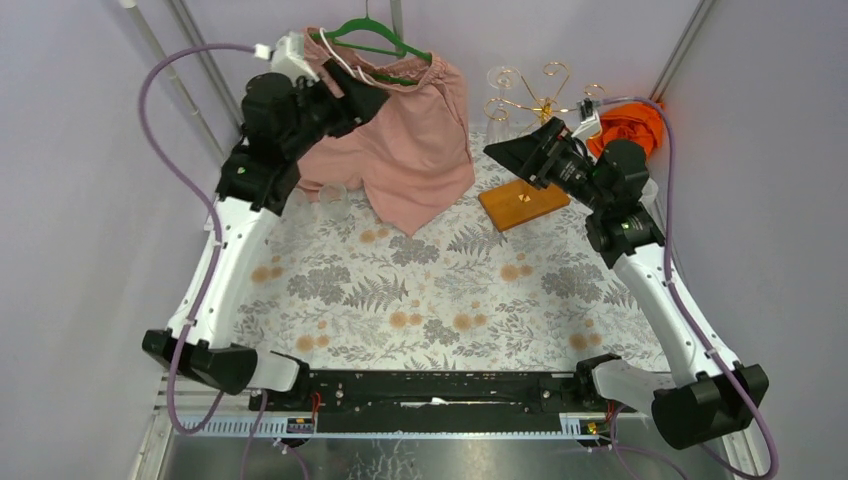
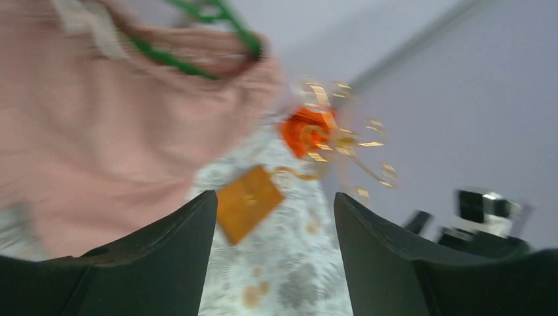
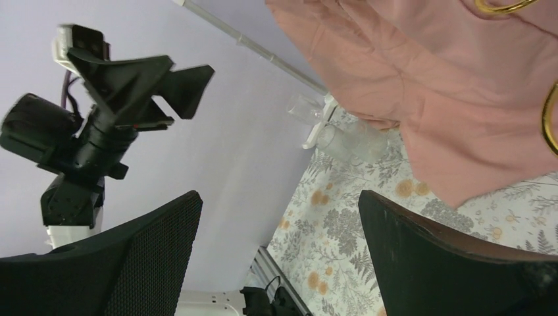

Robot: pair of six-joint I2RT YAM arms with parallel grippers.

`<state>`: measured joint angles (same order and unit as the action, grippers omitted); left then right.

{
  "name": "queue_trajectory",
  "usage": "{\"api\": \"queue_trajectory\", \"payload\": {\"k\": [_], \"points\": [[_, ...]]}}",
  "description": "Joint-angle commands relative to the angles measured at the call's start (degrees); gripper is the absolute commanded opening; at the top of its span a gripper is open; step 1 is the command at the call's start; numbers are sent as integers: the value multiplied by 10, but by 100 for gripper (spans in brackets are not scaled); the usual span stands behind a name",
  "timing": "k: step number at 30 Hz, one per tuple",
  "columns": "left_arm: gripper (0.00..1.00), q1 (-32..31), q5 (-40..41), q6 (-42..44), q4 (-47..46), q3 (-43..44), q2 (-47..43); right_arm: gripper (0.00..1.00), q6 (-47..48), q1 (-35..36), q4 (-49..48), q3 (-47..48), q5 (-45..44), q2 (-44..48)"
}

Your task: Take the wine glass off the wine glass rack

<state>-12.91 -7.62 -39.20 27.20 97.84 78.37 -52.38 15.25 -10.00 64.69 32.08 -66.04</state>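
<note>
The wine glass rack (image 1: 545, 95) stands at the back right: gold curled wire arms on an orange-brown wooden base (image 1: 523, 205). A clear wine glass (image 1: 497, 110) hangs upside down on its left side. My right gripper (image 1: 505, 150) is open and empty, just in front of the glass and above the base. In the right wrist view its jaws (image 3: 279, 197) stand wide apart, with a gold curl (image 3: 549, 118) at the right edge. My left gripper (image 1: 370, 100) is open and empty, raised against the pink shorts. Its view (image 2: 275, 197) is blurred and shows the rack (image 2: 335, 141) and base (image 2: 249, 201) far ahead.
Pink shorts (image 1: 410, 140) hang on a green hanger (image 1: 375, 40) at the back centre. An orange cloth (image 1: 630, 125) lies behind the right arm. Clear glassware (image 1: 335, 195) lies on the floral tablecloth (image 1: 430, 300) under the shorts, also seen in the right wrist view (image 3: 345, 138). Walls close in on both sides.
</note>
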Motion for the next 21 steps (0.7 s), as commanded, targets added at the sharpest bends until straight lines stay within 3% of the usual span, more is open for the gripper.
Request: {"api": "queue_trajectory", "payload": {"k": [1, 10, 15, 21], "points": [[73, -57, -110, -70, -148, 46, 73, 98, 49, -6, 42, 20, -43, 53], [72, -94, -171, -157, -194, 187, 268, 97, 142, -8, 179, 70, -167, 120], [72, -109, -143, -165, -164, 315, 385, 95, 159, -8, 206, 83, -207, 137], [72, -112, -138, -185, -181, 370, 460, 93, 171, -9, 213, 89, -232, 142]]}}
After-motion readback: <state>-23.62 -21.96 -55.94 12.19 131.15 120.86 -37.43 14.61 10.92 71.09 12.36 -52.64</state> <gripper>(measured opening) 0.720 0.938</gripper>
